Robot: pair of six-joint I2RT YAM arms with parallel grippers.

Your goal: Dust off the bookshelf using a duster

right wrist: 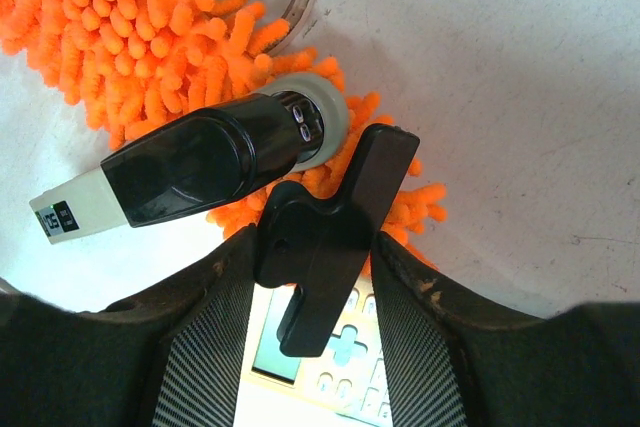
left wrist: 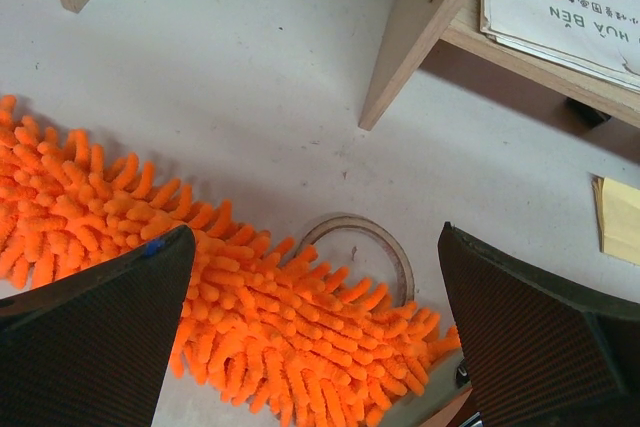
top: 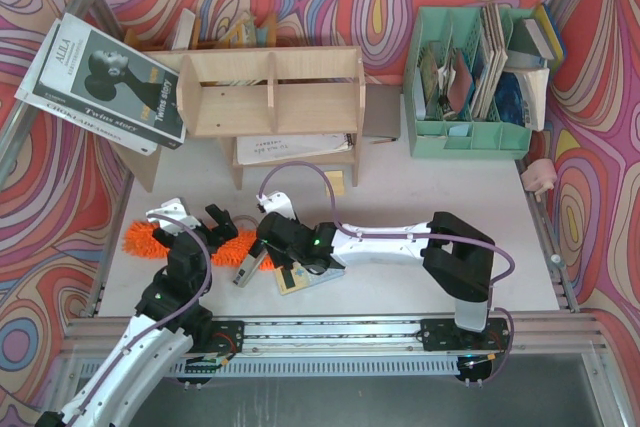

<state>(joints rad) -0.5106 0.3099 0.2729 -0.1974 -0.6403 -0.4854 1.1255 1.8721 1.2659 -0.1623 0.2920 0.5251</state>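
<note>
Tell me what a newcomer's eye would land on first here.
The bright orange duster lying on the table's near left, the left gripper open above it. Behind stands the plywood bookshelf, a big black-and-white magazine leaning at its left end, all against swirling multicoloured walls.

The duster [top: 146, 240] lies before the bookshelf [top: 270, 97], left hand [top: 195, 222] and right hand [top: 264, 247] just above it.

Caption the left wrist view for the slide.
Open left fingers hover over the orange duster on the table, bookshelf leg just beyond.
</note>
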